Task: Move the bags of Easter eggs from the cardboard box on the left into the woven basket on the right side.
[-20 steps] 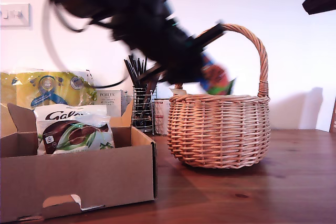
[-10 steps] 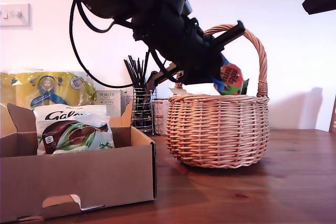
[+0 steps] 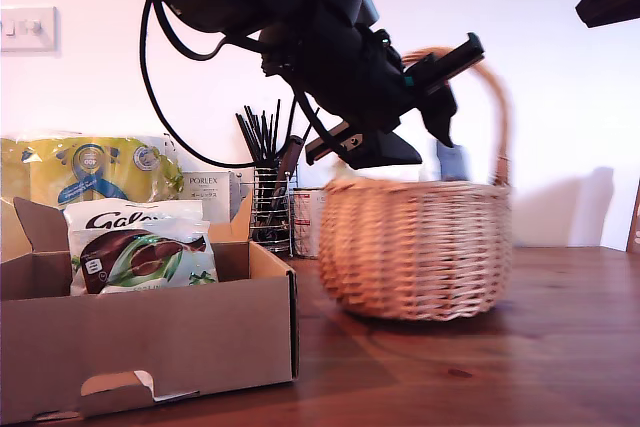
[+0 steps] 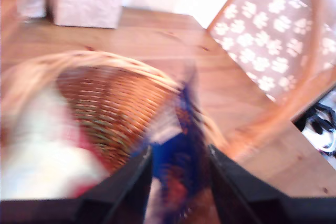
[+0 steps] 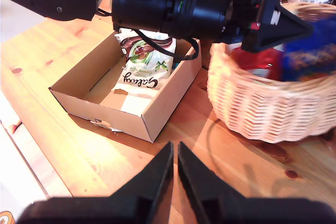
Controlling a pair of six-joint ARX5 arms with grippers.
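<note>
1. At the exterior view's left, the cardboard box (image 3: 150, 337) sat on the wooden table (image 3: 500, 377). Two white bags (image 3: 140, 247) stood upright inside it, leaning toward the back wall. In the second wrist view the same two white bags were the only bags seen in the box (image 5: 131, 108).
2. Behind the box in the exterior view stood a yellow plastic-wrapped pack (image 3: 90, 169), a small white carton (image 3: 210, 195) and a black wire holder (image 3: 270, 209) full of dark utensils.
3. Right of centre in the exterior view, the woven basket (image 3: 420, 247) was smeared by motion blur, handle included.
4. My first gripper (image 3: 425, 132) hung over the basket's opening on its arm (image 3: 300, 17). Its jaws stood spread.
5. The blue bag (image 3: 452, 161) showed just below the jaws at the basket rim in the exterior view. In the first wrist view the blue bag (image 4: 178, 166) lay between the two dark fingers (image 4: 131, 187) at the basket (image 4: 110, 108) rim. Blur prevented judging whether the fingers touched it.
6. The second wrist view showed the blue bag (image 5: 310, 51) at the basket (image 5: 268, 108) rim, with a red bag (image 5: 257, 61) already inside.
7. My second gripper (image 5: 175, 174) hung above bare table near the box, away from both containers. Its fingers were pressed almost together with nothing between them.
</note>
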